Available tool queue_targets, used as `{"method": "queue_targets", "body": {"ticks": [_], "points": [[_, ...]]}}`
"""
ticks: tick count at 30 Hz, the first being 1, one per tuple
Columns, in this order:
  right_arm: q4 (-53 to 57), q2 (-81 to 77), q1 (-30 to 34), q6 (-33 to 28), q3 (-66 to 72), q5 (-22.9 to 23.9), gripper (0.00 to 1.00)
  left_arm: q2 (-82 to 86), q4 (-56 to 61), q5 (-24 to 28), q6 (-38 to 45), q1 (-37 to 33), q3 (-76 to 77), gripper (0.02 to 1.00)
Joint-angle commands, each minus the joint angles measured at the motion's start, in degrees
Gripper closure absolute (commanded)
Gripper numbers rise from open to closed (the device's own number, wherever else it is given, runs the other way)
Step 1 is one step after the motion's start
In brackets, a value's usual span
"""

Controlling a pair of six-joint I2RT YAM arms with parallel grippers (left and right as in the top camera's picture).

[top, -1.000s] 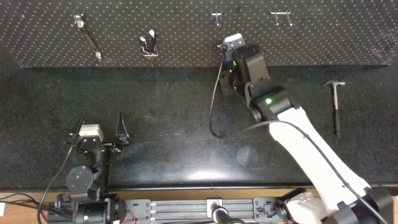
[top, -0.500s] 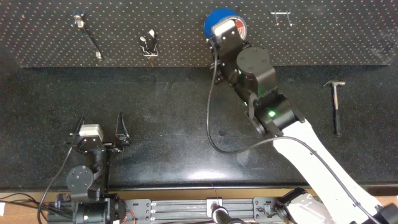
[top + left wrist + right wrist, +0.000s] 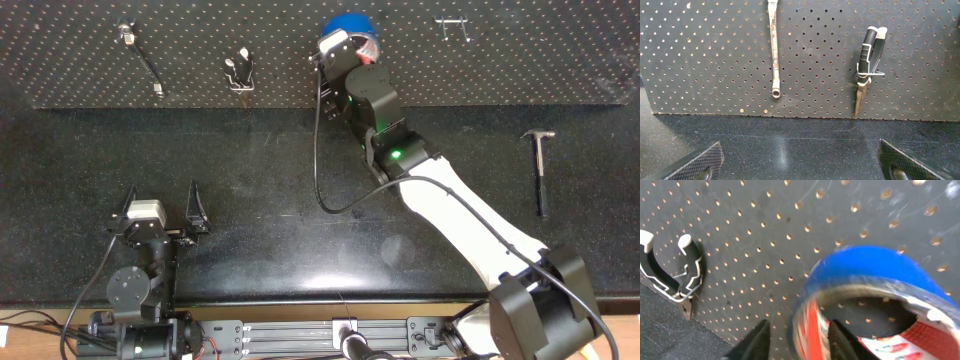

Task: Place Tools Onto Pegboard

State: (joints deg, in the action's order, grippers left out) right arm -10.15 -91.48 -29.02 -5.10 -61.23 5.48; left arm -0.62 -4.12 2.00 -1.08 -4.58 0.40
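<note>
Releasing tape [image 3: 865, 270] at the pegboard [image 3: 500, 70] is the right gripper [image 3: 800, 335]; wrench [image 3: 145, 62] and pliers [image 3: 240, 70] are hanging, hammer [image 3: 541, 165] is waiting.

Blue tape roll [image 3: 865, 267]; black, dotted pegboard [image 3: 500, 60].

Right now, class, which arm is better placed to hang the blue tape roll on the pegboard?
Right. The right gripper is releasing the blue tape roll up at the pegboard; the left gripper sits open, back near its base.
</note>
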Motion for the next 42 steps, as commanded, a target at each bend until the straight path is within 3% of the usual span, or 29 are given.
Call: {"method": "queue_targets", "body": {"ticks": [1, 2, 3, 9, 12, 17, 18, 21, 22, 26, 29, 38, 39, 42], "points": [[-0.4, 0.3, -0.5, 0.4, -0.6, -0.2, 0.226, 0.4, -0.4, 1.1, 1.2, -0.3, -0.1, 0.023], [-0.3, 1.2, -0.6, 0.3, -0.6, -1.0, 0.099, 0.4, -0.4, 1.1, 1.2, -0.3, -0.1, 0.023], [0.3, 2.7, -0.6, 0.3, -0.6, -2.1, 0.049, 0.4, -0.4, 1.1, 1.2, -0.3, -0.1, 0.023], [17.0, 20.1, 4.4, 2.3, -0.6, -2.1, 0.038, 0.4, -0.4, 1.1, 1.2, -0.3, -0.1, 0.023], [25.7, 23.2, 10.6, 4.0, -1.1, -6.1, 0.038, 0.4, -0.4, 1.1, 1.2, -0.3, -0.1, 0.023], [49.2, 23.3, 24.7, 4.9, -11.6, -7.7, 0.036, 0.4, -0.4, 1.1, 1.2, -0.3, -0.1, 0.023], [53.6, 23.3, 30.2, 6.0, -13.6, -8.4, 0.036, 0.4, -0.4, 1.1, 1.2, -0.3, -0.1, 0.025], [60.3, 23.1, 43.5, 6.1, -14.7, -20.4, 0.036, 0.4, -0.4, 1.1, 1.2, -0.3, -0.1, 0.023], [63.2, 23.1, 47.6, 6.1, -14.7, -22.2, 0.036, 0.4, -0.4, 1.1, 1.2, -0.3, -0.1, 0.023], [75.6, 22.9, 58.8, 1.2, -14.7, -22.3, 0.036, 0.4, -0.4, 1.1, 1.2, -0.3, -0.1, 0.023], [79.4, 23.0, 63.0, -1.3, -14.7, -22.3, 0.034, 0.4, -0.4, 1.1, 1.2, -0.3, -0.1, 0.023], [79.4, 23.0, 63.8, -1.0, -14.6, -22.7, 0.034, 0.4, -0.4, 1.1, 1.2, -0.3, -0.1, 0.023], [77.6, 23.0, 63.8, -1.7, -14.6, -21.7, 0.034, 0.4, -0.4, 1.1, 1.2, -0.3, -0.1, 0.023], [77.7, 23.0, 63.8, -4.0, -14.6, -13.2, 0.034, 0.4, -0.4, 1.1, 1.2, -0.3, -0.1, 0.023]]}}
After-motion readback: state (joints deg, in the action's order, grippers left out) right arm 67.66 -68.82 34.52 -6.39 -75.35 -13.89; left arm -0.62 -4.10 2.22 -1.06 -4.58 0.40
